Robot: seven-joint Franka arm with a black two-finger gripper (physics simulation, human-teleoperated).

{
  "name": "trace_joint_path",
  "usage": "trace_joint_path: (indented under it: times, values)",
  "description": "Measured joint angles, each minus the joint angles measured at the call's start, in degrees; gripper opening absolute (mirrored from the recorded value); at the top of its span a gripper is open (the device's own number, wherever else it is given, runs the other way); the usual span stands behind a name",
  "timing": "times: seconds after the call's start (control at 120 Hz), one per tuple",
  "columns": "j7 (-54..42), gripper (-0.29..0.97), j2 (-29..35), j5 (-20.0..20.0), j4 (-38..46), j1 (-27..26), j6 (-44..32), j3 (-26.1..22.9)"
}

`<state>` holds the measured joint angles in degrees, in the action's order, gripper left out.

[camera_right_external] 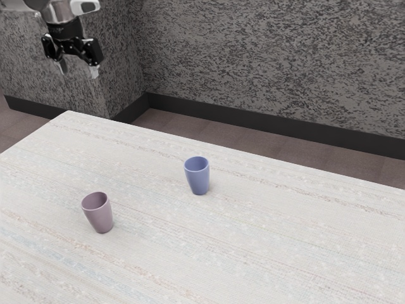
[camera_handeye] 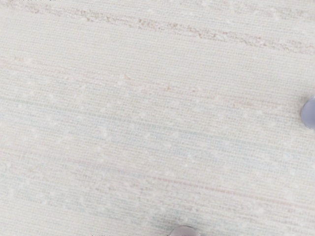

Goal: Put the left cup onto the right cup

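Two cups stand upright on the pale table (camera_right_external: 266, 240). A mauve cup (camera_right_external: 97, 212) is toward the exterior view's left and nearer the front. A blue cup (camera_right_external: 197, 175) stands to its right and farther back. My gripper (camera_right_external: 77, 68) hangs high at the upper left, well above and behind both cups, open with nothing between its fingers. In the wrist view, a sliver of the blue cup (camera_handeye: 309, 112) and a sliver of the mauve cup (camera_handeye: 184, 231) peek in at the picture's edges, far below the hand.
A speckled stone wall (camera_right_external: 266, 57) with a dark baseboard (camera_right_external: 272, 123) runs behind the table, and a strip of brown floor (camera_right_external: 316, 152) lies between them. The table's far edge runs diagonally from upper left to right.
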<state>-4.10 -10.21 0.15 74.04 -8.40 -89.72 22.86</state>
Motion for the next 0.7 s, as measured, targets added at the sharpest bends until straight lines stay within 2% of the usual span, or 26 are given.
trace_joint_path:
  times: [0.15,0.292,0.483,0.7]
  values:
    - [-2.07,0.68,-0.03,-0.42,0.23,-0.34,1.74,-5.12]
    - [-3.65,0.68,-1.89,-0.17,1.98,-0.33,-0.34,-5.87]
    - [-4.16,0.68,2.01,-0.2,20.68,-0.49,-10.79,-9.13]
    - [-3.92,0.68,1.78,-2.79,33.96,-0.4,-23.53,-9.7]
